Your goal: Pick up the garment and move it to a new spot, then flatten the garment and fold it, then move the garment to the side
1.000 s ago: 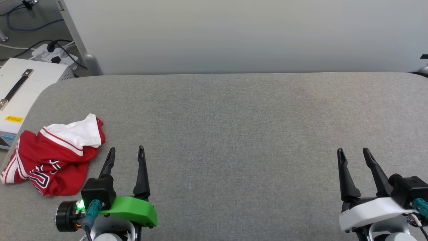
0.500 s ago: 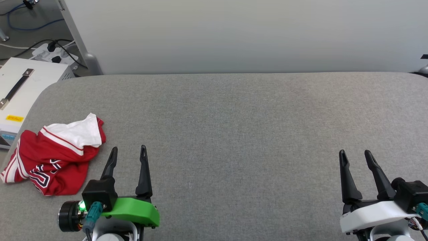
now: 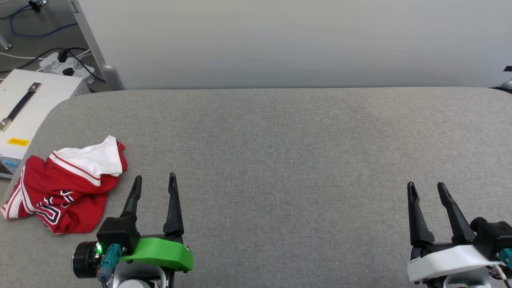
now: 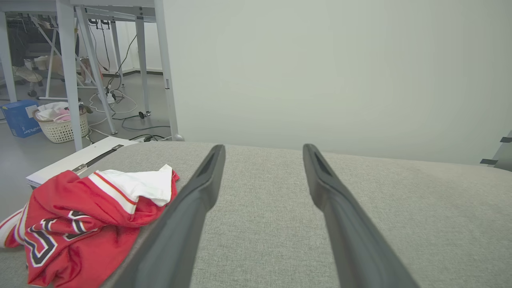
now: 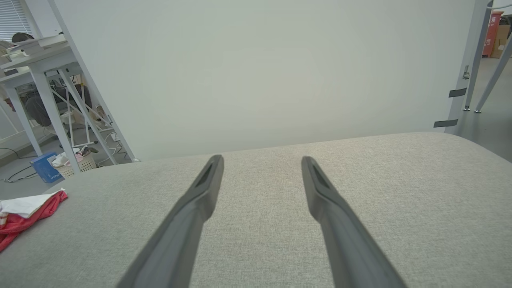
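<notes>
The garment is a crumpled red shirt with a white sleeve on top and black lettering, lying near the left edge of the grey padded table. In the left wrist view the garment sits just left of my fingers; in the right wrist view the garment shows at the far left. My left gripper hovers open just right of the shirt, apart from it, nothing between its fingers. My right gripper stands open and empty at the lower right.
A white box with a black handle stands off the table's left edge, with cables and a power strip on the floor behind. A pale wall panel runs along the table's far edge. Table legs and a basket stand beyond.
The right gripper has slid slightly toward the near edge of the table, the left one a little right. The garment lies where it was.
</notes>
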Robot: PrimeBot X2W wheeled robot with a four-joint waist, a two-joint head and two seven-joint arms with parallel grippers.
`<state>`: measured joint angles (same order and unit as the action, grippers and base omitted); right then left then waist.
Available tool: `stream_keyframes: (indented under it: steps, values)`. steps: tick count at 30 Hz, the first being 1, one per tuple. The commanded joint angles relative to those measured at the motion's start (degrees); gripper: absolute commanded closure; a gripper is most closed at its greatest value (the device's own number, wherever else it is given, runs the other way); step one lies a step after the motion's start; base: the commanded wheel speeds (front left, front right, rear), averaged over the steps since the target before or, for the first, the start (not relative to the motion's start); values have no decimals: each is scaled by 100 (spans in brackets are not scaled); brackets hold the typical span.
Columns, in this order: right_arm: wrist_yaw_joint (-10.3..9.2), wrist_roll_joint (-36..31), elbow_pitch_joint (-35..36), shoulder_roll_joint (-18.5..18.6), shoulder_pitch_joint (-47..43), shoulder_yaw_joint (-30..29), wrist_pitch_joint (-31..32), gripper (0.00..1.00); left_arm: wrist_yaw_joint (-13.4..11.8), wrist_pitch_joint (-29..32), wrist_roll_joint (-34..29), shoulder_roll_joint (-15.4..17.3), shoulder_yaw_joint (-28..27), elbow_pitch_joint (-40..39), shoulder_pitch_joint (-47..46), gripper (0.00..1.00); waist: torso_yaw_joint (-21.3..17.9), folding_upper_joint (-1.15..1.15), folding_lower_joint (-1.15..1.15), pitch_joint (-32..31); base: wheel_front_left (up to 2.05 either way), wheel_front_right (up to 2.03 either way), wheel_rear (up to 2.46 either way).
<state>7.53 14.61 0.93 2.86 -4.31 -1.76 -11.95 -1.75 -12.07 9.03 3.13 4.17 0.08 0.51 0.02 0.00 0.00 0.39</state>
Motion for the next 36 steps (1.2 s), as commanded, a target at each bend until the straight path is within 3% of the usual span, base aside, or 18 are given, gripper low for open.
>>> stream_keyframes:
  steps: [1,36]
  values:
    - [-4,66,-6,1,-73,6,-70,0,-26,-55,26,-21,18,11,40,0,-1,0,0,-5,0,0,0]
    - [-4,134,-87,1,-180,24,-305,0,-88,-293,72,-25,94,169,65,0,35,0,0,29,0,0,0]
